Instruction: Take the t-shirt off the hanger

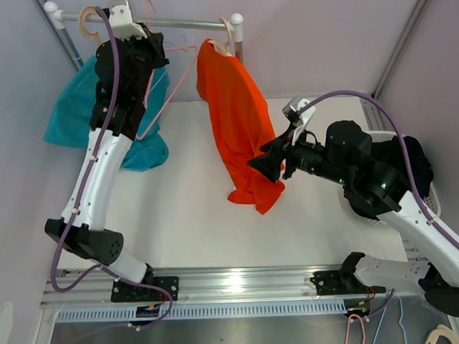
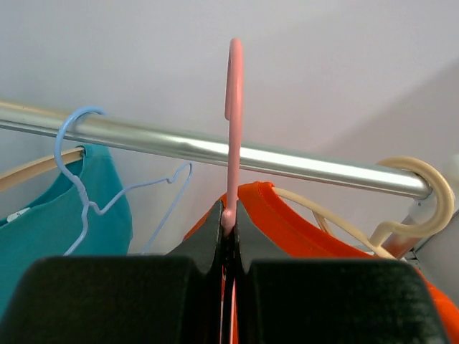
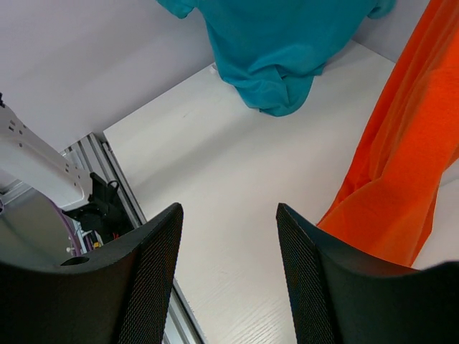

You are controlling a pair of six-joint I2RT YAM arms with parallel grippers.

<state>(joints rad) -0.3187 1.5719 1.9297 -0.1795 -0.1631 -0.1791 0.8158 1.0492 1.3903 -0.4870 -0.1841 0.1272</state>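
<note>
Presently the orange t-shirt (image 1: 239, 125) is not yet removed. It hangs full length below the right end of the rail (image 1: 183, 22), its collar on a cream hanger (image 2: 423, 186) hooked over that rail. The right gripper (image 1: 264, 164) sits well below the rail, just beside the shirt's lower hem, fingers wide apart and holding nothing. It is judged to be waiting while the left arm works. The left gripper (image 2: 228, 228) is just under the rail, left of the shirt, fingers clamped on the neck of a bare pink hanger (image 2: 233, 107). This is judged to hang that hanger back on the rail, since it does not carry the shirt. A teal t-shirt (image 1: 72, 111) hangs at the rail's left end. No brand, label or writing is legible.
</note>
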